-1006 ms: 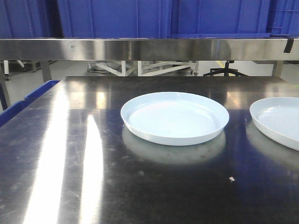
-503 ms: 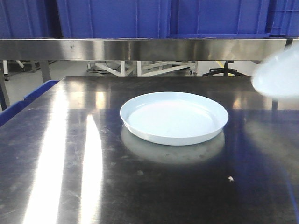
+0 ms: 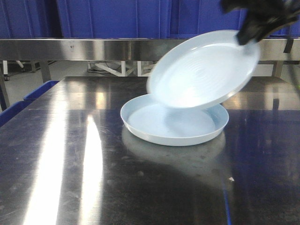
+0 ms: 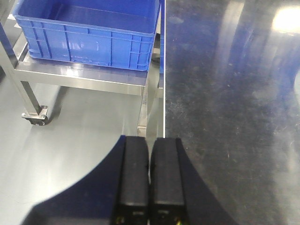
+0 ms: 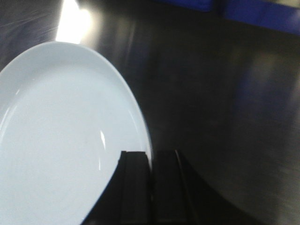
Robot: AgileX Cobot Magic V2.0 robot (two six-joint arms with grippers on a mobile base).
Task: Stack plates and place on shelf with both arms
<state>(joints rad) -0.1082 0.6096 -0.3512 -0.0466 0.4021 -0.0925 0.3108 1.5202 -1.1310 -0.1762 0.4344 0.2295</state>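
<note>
Dark glossy table [image 3: 70,164] lies below the right gripper, its edge below the left. Steel shelf rail [image 3: 117,49] with blue crates [image 3: 117,18] on top runs behind it, roughly level with the right gripper [image 5: 151,161] in the front view. Held plate [image 3: 204,70] is off the table and steeply tilted: high edge at the right gripper, low edge down-left of it, hanging over the second plate [image 3: 154,126]. Second plate sits flat on the table, below-left of the right gripper and partly hidden by the held one; can't tell if the two touch. Right gripper is nearly closed, fingers [image 5: 133,187] pinching the held plate's rim. The rim runs into the thin slit between them and the plate body extends left of the gripper in the wrist view; the front view of it is blurred. Left gripper [image 4: 150,150] is fully closed, fingers pressed together, nothing in it, hovering over the table's edge: table to its right, floor to its left, blue bin [image 4: 89,33] on a wheeled steel cart [image 4: 79,77] ahead-left.
</note>
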